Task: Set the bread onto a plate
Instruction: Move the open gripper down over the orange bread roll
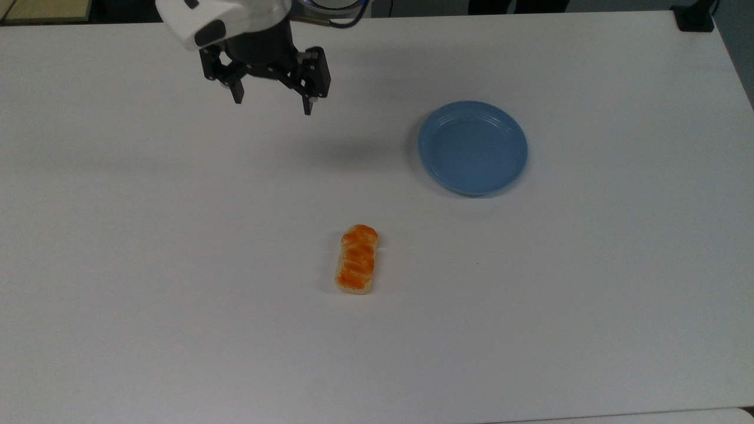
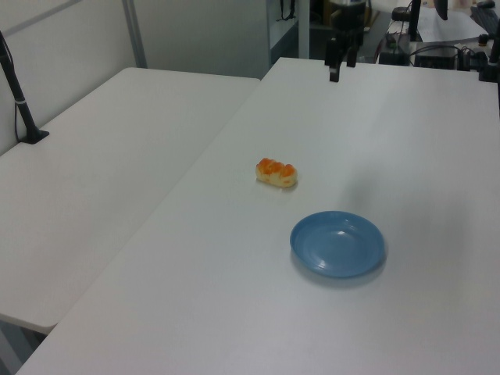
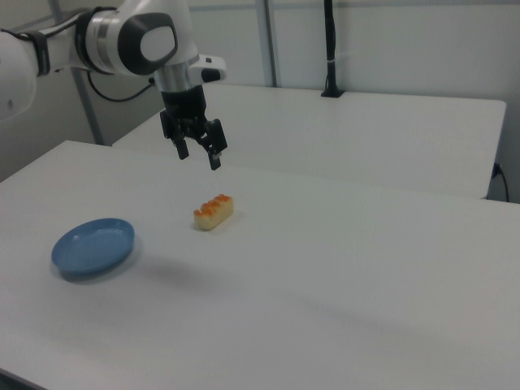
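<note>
The bread (image 1: 357, 259) (image 2: 276, 173) (image 3: 214, 211), a small roll with an orange-brown top and pale sides, lies flat on the white table (image 1: 177, 247). The round light-blue plate (image 1: 472, 147) (image 2: 337, 244) (image 3: 93, 247) rests empty, apart from the bread. My gripper (image 1: 273, 101) (image 2: 341, 62) (image 3: 199, 156) hangs high above the table, open, with nothing between its fingers. In the top view it is near the upper edge, up and left of the bread and left of the plate.
A second white table (image 2: 101, 172) adjoins this one on the left view's left, with a black post (image 2: 19, 101) clamped to it. Dark equipment and cables (image 2: 437, 47) sit beyond the far end of the table.
</note>
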Robot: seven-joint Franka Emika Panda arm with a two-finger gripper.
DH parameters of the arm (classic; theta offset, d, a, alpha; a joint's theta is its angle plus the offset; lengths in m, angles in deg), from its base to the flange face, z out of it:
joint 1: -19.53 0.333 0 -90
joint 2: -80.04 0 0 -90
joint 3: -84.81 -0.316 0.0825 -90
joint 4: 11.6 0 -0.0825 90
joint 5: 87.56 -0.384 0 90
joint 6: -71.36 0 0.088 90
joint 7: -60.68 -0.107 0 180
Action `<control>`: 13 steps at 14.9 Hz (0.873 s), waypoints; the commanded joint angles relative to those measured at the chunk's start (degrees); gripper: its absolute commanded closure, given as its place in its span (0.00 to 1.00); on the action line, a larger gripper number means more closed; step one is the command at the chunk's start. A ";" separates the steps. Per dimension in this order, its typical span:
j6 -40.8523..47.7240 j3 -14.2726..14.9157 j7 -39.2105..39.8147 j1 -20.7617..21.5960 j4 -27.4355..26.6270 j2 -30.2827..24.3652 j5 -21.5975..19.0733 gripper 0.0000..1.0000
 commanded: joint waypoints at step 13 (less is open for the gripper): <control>-8.73 0.34 -12.39 8.57 12.74 21.69 6.51 0.00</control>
